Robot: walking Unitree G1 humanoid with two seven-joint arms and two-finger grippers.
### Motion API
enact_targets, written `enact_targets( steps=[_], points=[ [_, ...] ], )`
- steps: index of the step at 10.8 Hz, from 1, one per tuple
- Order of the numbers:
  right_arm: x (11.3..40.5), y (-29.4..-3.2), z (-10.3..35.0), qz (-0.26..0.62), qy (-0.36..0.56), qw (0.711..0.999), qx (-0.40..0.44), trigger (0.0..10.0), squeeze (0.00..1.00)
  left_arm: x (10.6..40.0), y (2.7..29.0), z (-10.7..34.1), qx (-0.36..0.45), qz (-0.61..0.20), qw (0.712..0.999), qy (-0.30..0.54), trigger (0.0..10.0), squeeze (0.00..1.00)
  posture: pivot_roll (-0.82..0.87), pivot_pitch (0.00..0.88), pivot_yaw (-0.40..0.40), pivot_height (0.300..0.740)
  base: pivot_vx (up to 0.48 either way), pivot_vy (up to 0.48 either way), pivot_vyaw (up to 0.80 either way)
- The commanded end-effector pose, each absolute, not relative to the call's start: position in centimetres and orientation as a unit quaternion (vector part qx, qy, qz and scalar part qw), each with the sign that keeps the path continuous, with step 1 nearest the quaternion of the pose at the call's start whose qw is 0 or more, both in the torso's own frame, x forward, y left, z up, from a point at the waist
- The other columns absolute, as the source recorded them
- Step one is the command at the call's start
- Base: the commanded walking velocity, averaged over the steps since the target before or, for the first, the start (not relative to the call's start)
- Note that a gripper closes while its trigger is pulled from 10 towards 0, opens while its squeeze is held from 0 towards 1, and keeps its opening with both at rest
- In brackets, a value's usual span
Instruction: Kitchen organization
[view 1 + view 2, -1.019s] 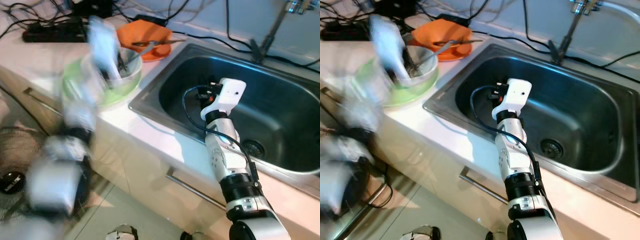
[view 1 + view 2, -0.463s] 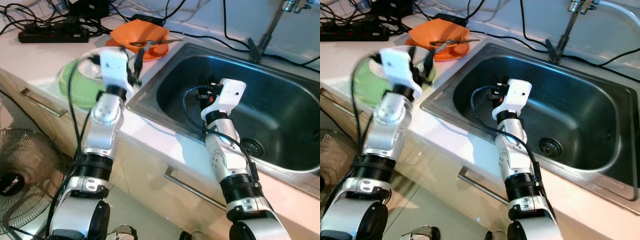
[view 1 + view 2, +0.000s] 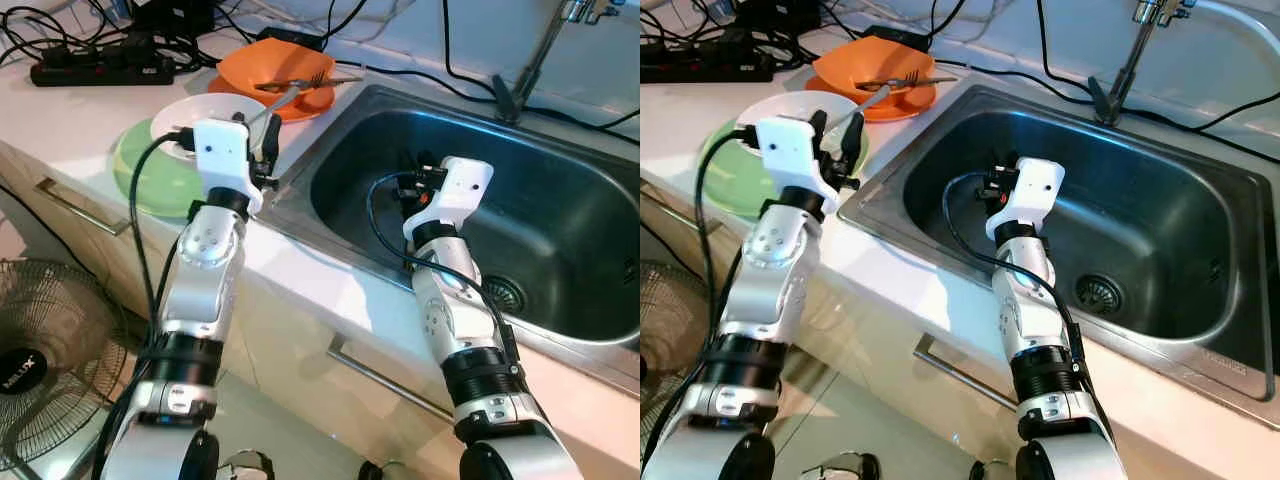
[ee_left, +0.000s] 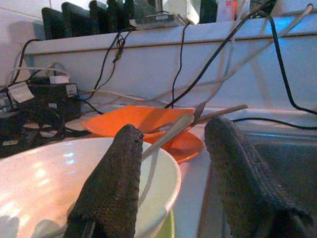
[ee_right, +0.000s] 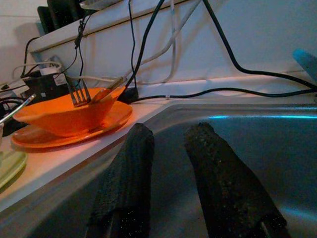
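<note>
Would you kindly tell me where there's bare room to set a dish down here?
The steel sink basin is bare right of the right gripper. The white counter strip before it is free. Crowded: green plate, white bowl, orange dishes, black cables.

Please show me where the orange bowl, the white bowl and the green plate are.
orange bowl (image 3: 268, 66), left eye view, on its inner wall.
white bowl (image 3: 780, 105), right eye view, on its inside near the far rim.
green plate (image 3: 140, 175), left eye view, on its bare near rim.

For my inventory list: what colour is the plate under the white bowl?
Light green plate; left eye view shows it best.
</note>
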State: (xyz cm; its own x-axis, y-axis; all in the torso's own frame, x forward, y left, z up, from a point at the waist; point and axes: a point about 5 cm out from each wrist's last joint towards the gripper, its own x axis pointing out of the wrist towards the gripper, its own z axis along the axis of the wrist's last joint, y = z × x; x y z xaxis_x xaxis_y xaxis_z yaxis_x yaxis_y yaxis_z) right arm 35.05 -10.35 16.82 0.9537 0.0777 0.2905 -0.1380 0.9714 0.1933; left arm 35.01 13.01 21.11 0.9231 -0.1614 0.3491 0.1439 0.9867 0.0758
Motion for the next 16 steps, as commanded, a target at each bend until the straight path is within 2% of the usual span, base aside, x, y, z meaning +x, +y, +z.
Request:
enact_targets(
  steps=[1,9,12,13,16],
  points=[
    [35.1,-10.6,17.1,0.051,-0.143,0.983,0.106,10.0,0.00,34.8,13.0,20.9,0.024,-0.074,0.982,-0.174,10.0,0.00,0.08,0.107,-0.021,0.740,0.000,0.000,0.00],
    [35.3,-10.4,16.9,0.054,-0.139,0.983,0.104,10.0,0.00,33.6,15.2,20.4,0.021,-0.035,0.988,-0.149,10.0,0.00,0.09,0.097,-0.024,0.740,0.000,0.000,0.00],
    [35.3,-10.3,17.0,0.056,-0.141,0.983,0.105,10.0,0.00,33.4,13.8,21.6,0.019,-0.071,0.982,-0.173,10.0,0.00,0.09,0.088,-0.022,0.740,0.000,0.000,0.00],
    [35.3,-10.2,17.0,0.056,-0.143,0.983,0.106,10.0,0.00,33.6,12.8,21.1,0.011,-0.092,0.982,-0.164,10.0,0.00,0.08,0.078,-0.016,0.740,0.000,0.000,0.00],
    [35.2,-10.2,17.0,0.055,-0.144,0.982,0.105,10.0,0.00,33.9,12.4,20.3,0.008,-0.100,0.985,-0.143,10.0,0.00,0.07,0.073,-0.010,0.740,0.000,0.000,0.00]
  ],
)
